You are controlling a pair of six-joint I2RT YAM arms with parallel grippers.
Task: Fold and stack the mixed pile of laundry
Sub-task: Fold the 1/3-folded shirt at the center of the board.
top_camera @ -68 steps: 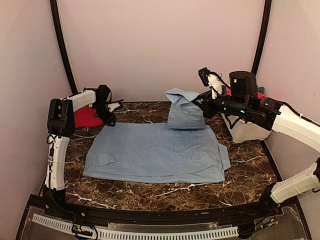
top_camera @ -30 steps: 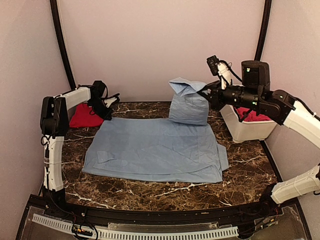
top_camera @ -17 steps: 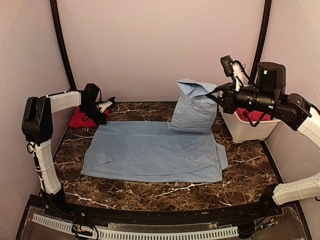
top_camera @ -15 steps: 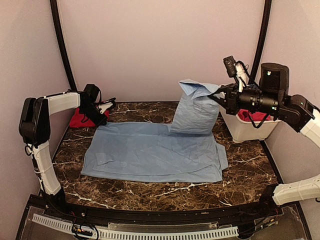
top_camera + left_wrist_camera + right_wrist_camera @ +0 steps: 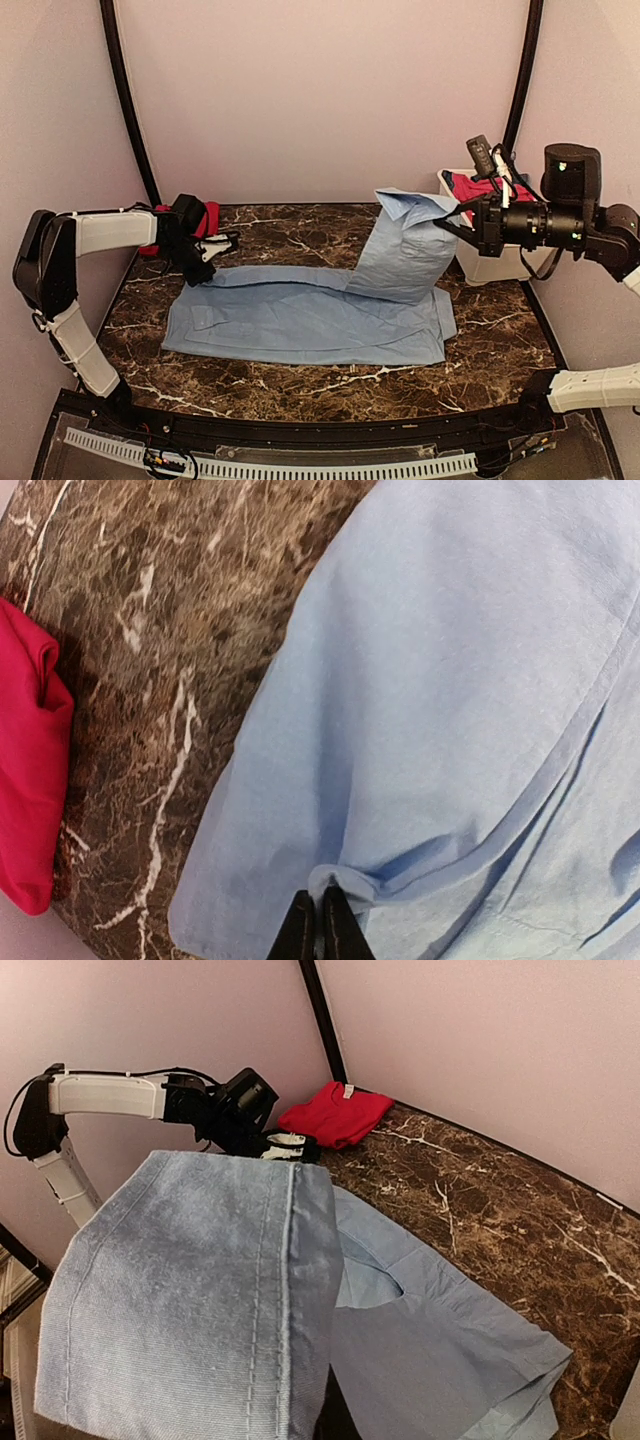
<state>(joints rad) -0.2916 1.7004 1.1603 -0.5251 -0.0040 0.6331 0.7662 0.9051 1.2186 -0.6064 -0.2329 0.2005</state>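
Lying spread across the dark marble table (image 5: 300,385), the light-blue shirt (image 5: 300,320) covers the middle of the surface, its near hem flat and roughly parallel to the table's near edge. Farther back, at the shirt's far-left corner, the left gripper (image 5: 203,270) comes in low from the left. The left wrist view shows its dark fingertips (image 5: 300,938) drawn almost together on a small puckered fold of the blue cloth, with creases running out from the pinch. At its far-right side the shirt leaves the table and stands as a tall upright panel. The top edge of this panel hangs from the right gripper (image 5: 455,222), which is closed on it well above the surface. In the right wrist view a stitched hem of that panel fills the foreground and hides the fingers. Beyond the left gripper, a red garment (image 5: 207,216) lies near the far-left corner, apart from the shirt. At the far right a white tub (image 5: 492,266) stands just behind the raised panel — red cloth (image 5: 470,185) shows over its rim.
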